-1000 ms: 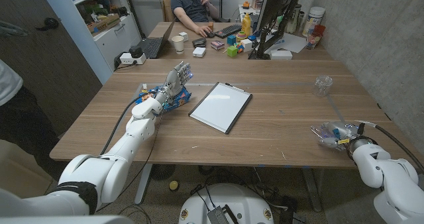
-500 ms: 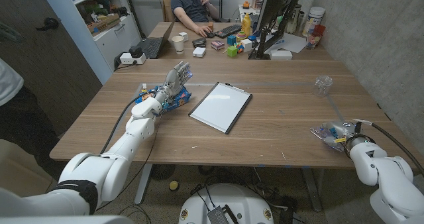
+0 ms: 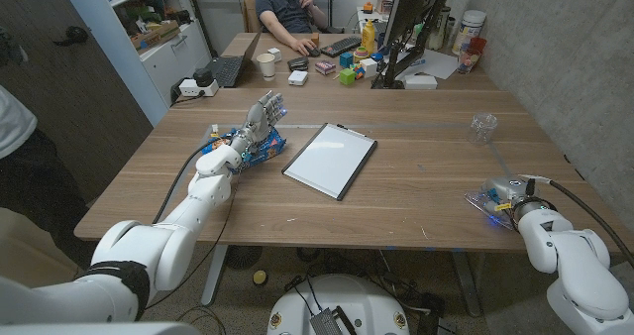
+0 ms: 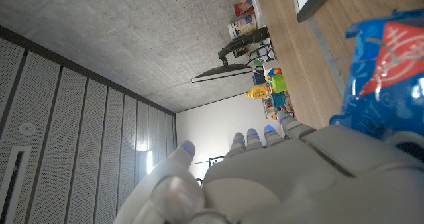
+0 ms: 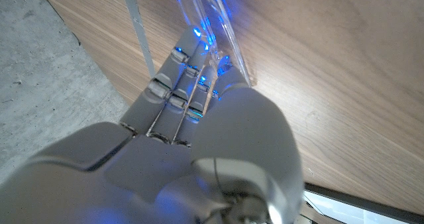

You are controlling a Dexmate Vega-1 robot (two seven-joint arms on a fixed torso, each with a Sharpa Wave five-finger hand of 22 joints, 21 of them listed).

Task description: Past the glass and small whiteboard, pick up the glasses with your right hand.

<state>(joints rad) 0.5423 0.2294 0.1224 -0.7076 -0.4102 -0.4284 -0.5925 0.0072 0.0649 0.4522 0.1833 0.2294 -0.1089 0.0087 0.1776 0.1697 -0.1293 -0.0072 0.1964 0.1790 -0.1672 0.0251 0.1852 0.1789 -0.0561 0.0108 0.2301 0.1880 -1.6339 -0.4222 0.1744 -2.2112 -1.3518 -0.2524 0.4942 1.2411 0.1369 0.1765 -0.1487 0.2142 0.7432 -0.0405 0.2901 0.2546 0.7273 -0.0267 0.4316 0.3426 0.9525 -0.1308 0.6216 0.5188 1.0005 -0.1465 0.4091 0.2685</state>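
glasses [image 3: 489,195]: clear, glossy plastic | right hand [image 3: 507,205] touching | wooden table [image 3: 416,176]

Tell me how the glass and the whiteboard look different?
The glass is see-through and stands upright; the whiteboard is solid white and lies flat. The glass is small and round; the whiteboard is a much bigger rectangle with a dark frame. The glass is toward the robot's right, the whiteboard mid-table. Both sit on the wooden table, untouched.

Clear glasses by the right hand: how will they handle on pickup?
Probably light: the glasses look like thin clear plastic. Likely slippery, since the clear frame looks smooth and glossy in the right wrist view. They lie low on the table by the right hand, so they may slide rather than lift.
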